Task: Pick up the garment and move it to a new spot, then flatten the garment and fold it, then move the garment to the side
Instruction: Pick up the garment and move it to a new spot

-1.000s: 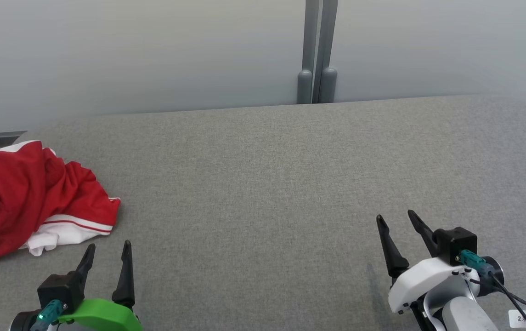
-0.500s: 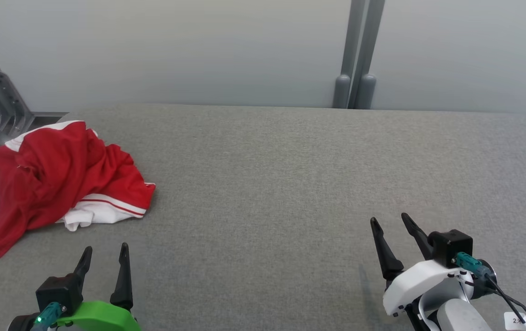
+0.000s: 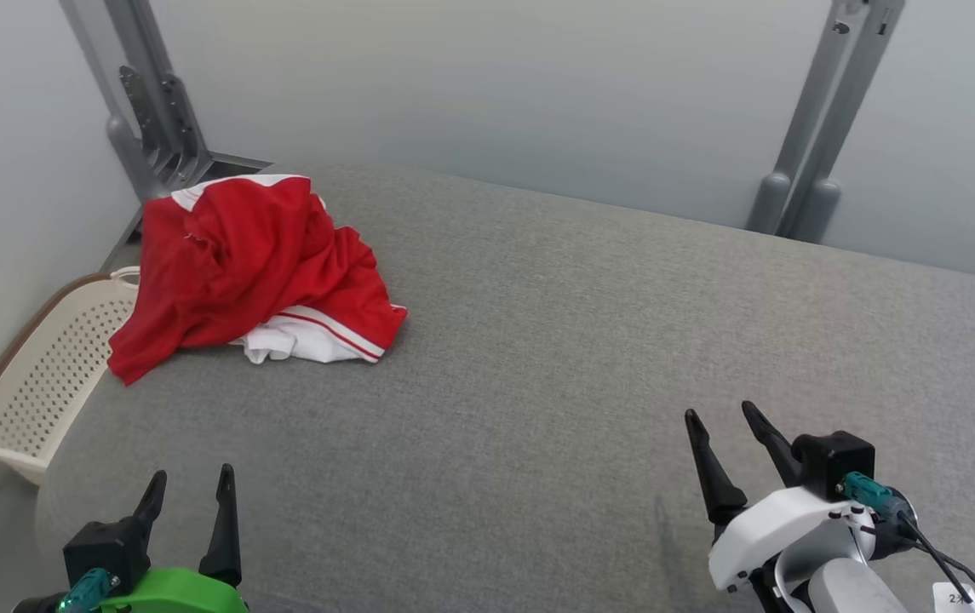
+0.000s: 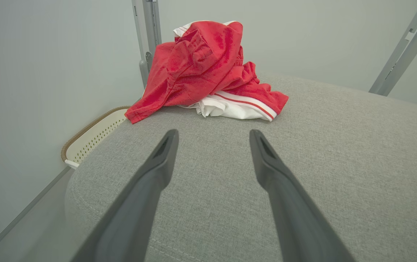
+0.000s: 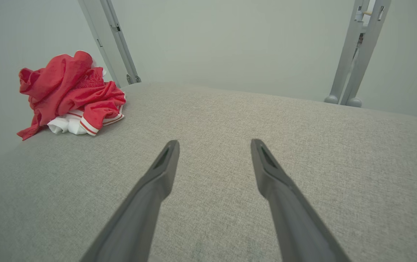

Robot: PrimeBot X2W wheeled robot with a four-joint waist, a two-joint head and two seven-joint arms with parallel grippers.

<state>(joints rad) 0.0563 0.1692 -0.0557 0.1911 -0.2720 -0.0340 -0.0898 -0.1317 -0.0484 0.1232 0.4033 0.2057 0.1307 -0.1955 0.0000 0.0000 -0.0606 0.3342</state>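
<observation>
Ahead of my left gripper (image 3: pixel 192 473) fingers: garment (image 3: pixel 240 264), well apart, near the grey surface (image 3: pixel 581 340) edge | risk: a shallow pinch may drag it off toward the basket (image 3: pixel 44 375) just beside | look: crumpled red heap, white striped trim underneath | left jaws wide, empty | right gripper (image 3: pixel 719 411) jaws wide, empty, farther off

Crumpled red and white cloth garment (image 3: pixel 249 264), matt grey woven fabric table (image 3: pixel 538 358), perforated cream plastic basket (image 3: pixel 48 375), grey metal posts (image 3: pixel 811 128)
</observation>
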